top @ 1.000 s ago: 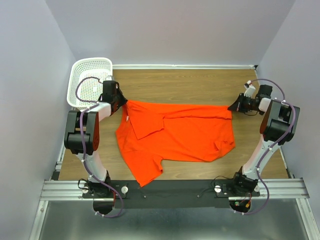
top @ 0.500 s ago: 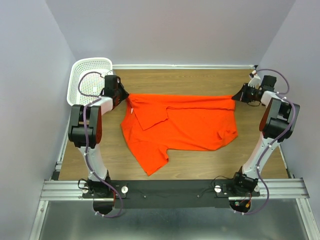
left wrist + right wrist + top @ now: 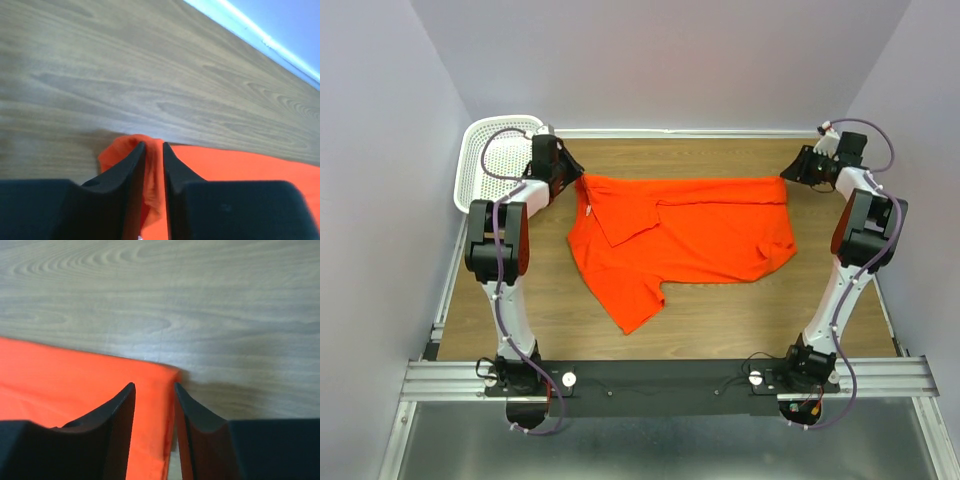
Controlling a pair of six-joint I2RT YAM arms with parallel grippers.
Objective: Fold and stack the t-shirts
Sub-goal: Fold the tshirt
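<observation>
The orange-red t-shirt [image 3: 690, 230] lies spread across the far half of the wooden table, its straight edge along the back and one sleeve pointing toward the near left. My left gripper [image 3: 578, 176] is at the shirt's far-left corner. In the left wrist view its jaws [image 3: 153, 144] stand slightly apart, with a raised fold of the t-shirt [image 3: 240, 160] between them. My right gripper [image 3: 790, 176] is at the far-right corner. Its jaws [image 3: 154, 385] are open, and the corner of the t-shirt [image 3: 60, 375] lies flat on the wood under them.
A white mesh basket [image 3: 472, 150] stands at the far-left corner of the table, just behind the left arm. Walls close in the table on the left, back and right. Bare wood [image 3: 740, 310] shows between the shirt and the arm bases.
Both grippers carried the shirt's far corners toward the back wall, pulling its edge straight and the shirt further from the bases. Both jaws have parted from shut.
</observation>
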